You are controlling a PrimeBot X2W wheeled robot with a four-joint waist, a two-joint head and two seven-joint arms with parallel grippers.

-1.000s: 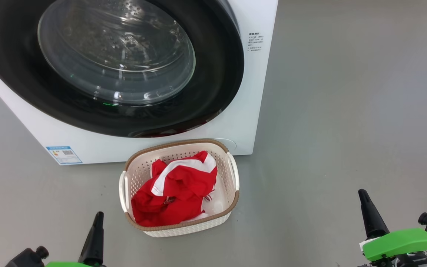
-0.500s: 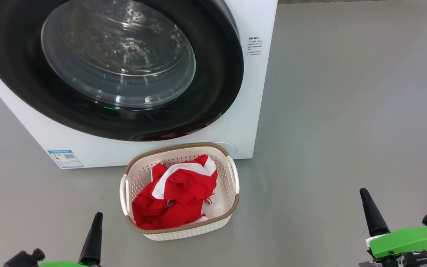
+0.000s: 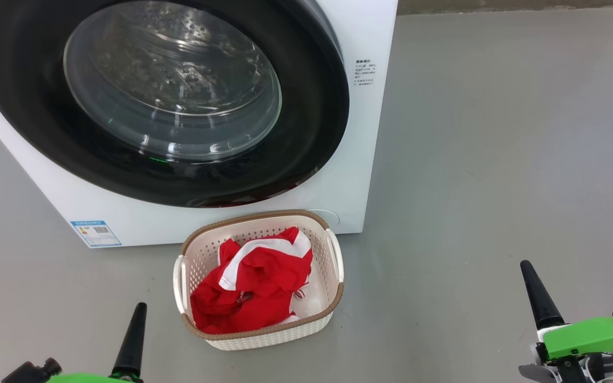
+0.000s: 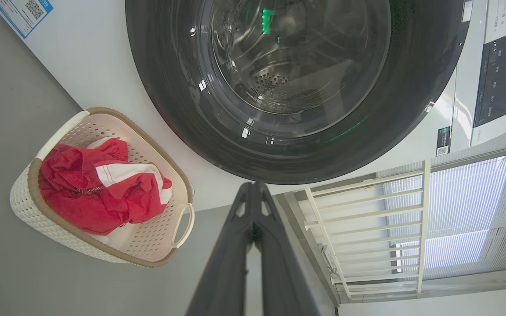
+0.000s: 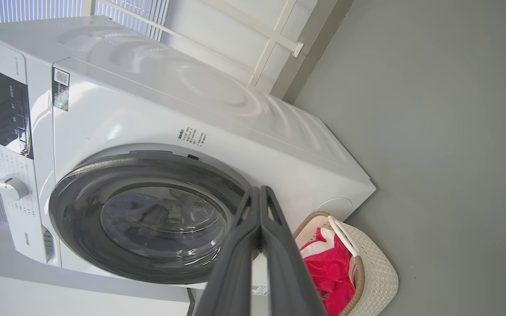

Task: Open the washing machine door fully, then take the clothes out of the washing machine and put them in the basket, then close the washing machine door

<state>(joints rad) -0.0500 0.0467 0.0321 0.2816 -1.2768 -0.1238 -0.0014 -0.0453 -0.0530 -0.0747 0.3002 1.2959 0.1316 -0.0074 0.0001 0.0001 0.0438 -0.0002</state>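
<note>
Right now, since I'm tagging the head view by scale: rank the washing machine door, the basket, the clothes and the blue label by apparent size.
1. washing machine door, largest though cropped by the frame
2. basket
3. clothes, lying inside the basket
4. blue label, smallest

One washing machine [image 3: 362, 138], white, front-loading, blue label [image 3: 95, 233] at its lower front corner; washing machine door [image 3: 314, 106], glossy black rim and clear glass bowl, lying shut. One basket [image 3: 264, 336], cream, perforated, brown-rimmed, on grey floor [image 3: 498, 159] just before the machine, holding the clothes [image 3: 253, 290], red with white panels. Flanking the basket and apart from it, left gripper [image 3: 137, 324] and right gripper [image 3: 531, 282], dark tapered fingers, nothing held.
</note>
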